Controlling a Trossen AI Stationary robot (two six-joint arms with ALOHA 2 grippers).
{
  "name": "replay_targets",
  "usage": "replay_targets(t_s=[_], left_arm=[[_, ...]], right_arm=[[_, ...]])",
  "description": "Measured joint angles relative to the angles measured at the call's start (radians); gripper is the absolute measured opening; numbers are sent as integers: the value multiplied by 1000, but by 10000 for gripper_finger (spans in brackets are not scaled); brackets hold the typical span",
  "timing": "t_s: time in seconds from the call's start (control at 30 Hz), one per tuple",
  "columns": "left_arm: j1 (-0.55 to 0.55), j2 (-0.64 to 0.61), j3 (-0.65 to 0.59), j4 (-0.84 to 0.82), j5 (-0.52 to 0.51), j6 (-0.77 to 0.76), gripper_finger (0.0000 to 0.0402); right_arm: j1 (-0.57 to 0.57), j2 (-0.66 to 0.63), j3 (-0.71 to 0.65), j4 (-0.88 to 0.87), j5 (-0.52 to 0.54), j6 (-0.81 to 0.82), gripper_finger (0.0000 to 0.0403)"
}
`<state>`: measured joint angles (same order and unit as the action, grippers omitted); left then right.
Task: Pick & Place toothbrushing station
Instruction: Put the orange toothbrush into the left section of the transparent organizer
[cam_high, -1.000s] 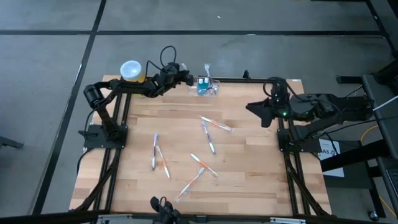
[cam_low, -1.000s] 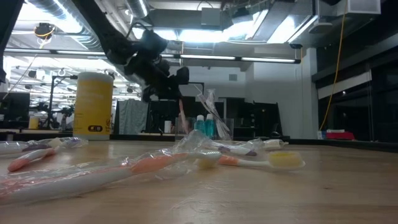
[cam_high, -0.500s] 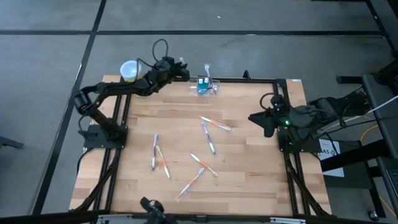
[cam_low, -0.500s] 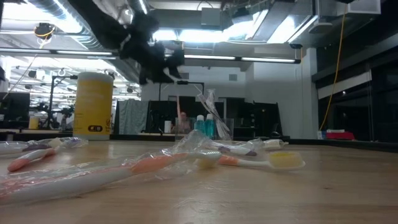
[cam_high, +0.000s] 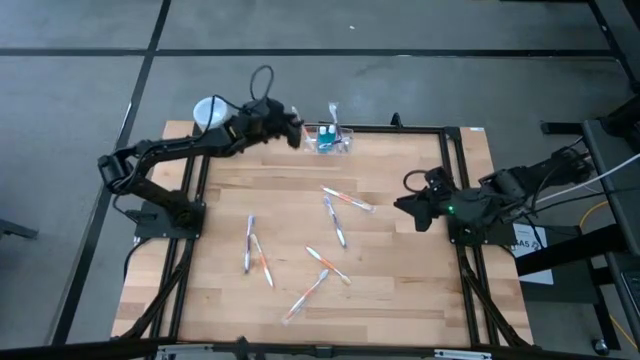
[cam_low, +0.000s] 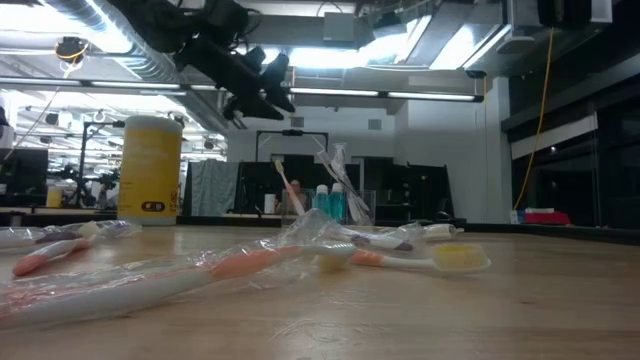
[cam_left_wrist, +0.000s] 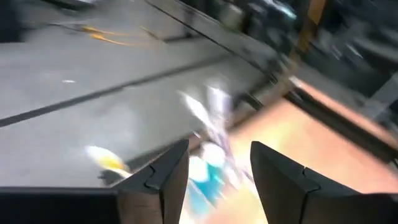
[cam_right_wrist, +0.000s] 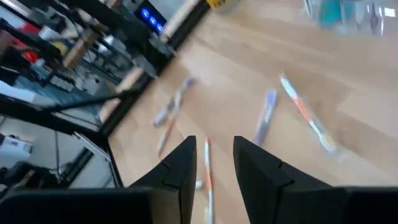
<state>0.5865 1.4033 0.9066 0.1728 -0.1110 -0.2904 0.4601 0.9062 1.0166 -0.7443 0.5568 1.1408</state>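
Note:
The toothbrushing station (cam_high: 338, 142) is a small clear holder at the table's far edge, with teal items and a wrapped brush upright in it. In the low view a pink-handled toothbrush (cam_low: 286, 186) leans in the station (cam_low: 345, 205). My left gripper (cam_high: 293, 131) hovers open just left of the station and above it (cam_low: 268, 92), with nothing between its fingers (cam_left_wrist: 163, 180). My right gripper (cam_high: 398, 206) hangs open over the table's right side, also empty. Several wrapped toothbrushes (cam_high: 347, 199) lie flat on the wood.
A yellow canister with a white top (cam_high: 209, 112) stands at the far left corner, behind my left arm. Loose toothbrushes (cam_high: 256, 250) (cam_high: 326, 264) are scattered across the middle and near part of the table. A black frame (cam_high: 452, 260) runs along both sides.
My left gripper has let go of a pink-handled toothbrush at the station and risen well above it; the brush now leans in the holder. My right gripper has moved toward the table's near edge along the right side.

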Motion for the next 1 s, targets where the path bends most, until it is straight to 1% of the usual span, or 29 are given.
replay_targets(t_s=[0.07, 0.13, 0.2, 0.23, 0.33, 0.4, 0.47, 0.57, 0.63, 0.7, 0.8, 0.87, 0.97, 1.0], left_arm=[[-47, 0, 0, -51, 48, 46, 162], [-108, 0, 0, -104, 87, 87, 160], [-186, 0, 0, -141, 109, 131, 157], [-230, 0, 0, -149, 110, 155, 156], [-359, 0, 0, -137, 73, 236, 152], [-431, 7, 0, -114, 18, 281, 149], [-481, 28, 8, -112, -22, 298, 148], [-509, 87, 59, -154, -48, 304, 147], [-512, 141, 115, -185, -65, 314, 147], [-512, 198, 178, -247, -75, 355, 147], [-509, 300, 288, -346, -69, 455, 147], [-499, 370, 356, -399, -16, 505, 147], [-471, 467, 436, -472, 135, 524, 147], [-463, 493, 457, -485, 160, 532, 147]], right_arm=[[3, 0, -37, -2, -30, 34, 109], [3, 6, -88, 10, -95, 71, 109], [-3, 15, -162, 37, -165, 112, 109], [-9, 20, -203, 65, -183, 132, 109], [-13, 13, -325, 197, -184, 217, 109], [-9, 9, -395, 298, -157, 270, 109], [-5, 9, -449, 403, -114, 312, 109], [-4, 9, -517, 491, -97, 394, 109], [-4, 10, -558, 530, -91, 443, 109], [-4, 9, -580, 564, -70, 479, 109], [10, 1, -586, 636, -20, 478, 109], [28, -5, -585, 688, 26, 467, 109], [72, -22, -585, 719, 105, 454, 109], [93, -27, -585, 721, 136, 453, 109]])
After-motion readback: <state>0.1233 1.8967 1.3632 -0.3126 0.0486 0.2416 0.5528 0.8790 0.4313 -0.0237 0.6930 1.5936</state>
